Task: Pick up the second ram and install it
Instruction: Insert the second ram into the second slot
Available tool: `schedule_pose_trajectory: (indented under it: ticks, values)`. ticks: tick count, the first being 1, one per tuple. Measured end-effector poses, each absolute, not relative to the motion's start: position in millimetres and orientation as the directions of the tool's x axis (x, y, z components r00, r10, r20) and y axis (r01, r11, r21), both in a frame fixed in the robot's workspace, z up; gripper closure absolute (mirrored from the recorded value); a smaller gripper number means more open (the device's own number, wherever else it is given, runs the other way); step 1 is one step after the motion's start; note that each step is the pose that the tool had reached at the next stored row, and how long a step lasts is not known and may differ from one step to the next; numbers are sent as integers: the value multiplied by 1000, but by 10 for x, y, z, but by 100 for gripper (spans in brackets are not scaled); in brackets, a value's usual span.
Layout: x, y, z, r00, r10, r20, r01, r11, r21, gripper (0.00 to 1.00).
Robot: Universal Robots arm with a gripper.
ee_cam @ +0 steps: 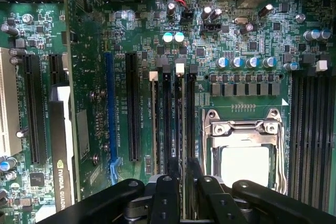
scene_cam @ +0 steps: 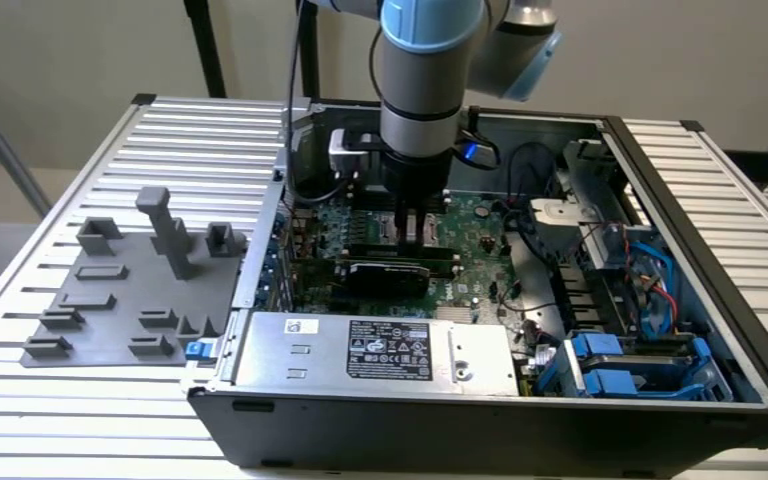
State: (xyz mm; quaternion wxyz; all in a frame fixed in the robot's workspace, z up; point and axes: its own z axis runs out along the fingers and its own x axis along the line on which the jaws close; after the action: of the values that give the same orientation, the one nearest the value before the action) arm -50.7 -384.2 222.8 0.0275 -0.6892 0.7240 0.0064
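1. A grey tray (scene_cam: 131, 290) lies on the counter (scene_cam: 64, 420) at nine o'clock from the computer case (scene_cam: 491, 420).
2. The fingers (ee_cam: 164, 192) stand slightly apart astride the second ram (ee_cam: 179, 108), seated upright in a motherboard (ee_cam: 94, 51) slot at nine o'clock from the processor socket (ee_cam: 244, 145).

An open black computer case (scene_cam: 491, 425) sat on a slatted metal table (scene_cam: 77, 400) — its green motherboard (scene_cam: 471, 225) exposed, a silver power supply (scene_cam: 377, 350) nearest the camera. At the exterior view's left lay a grey plastic tray (scene_cam: 91, 305).
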Motion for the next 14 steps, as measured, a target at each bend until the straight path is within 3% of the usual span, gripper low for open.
schedule_pose_trajectory:
  ticks: [9,11,14]
  values:
    - [-507,-3850,2399,-48,-998,-50,-998,50,-28,78]
    - [-507,-3851,2400,-48,-998,-50,-998,50,-28,87]
    - [-507,-3851,2400,-48,-998,-50,-998,50,-27,89]
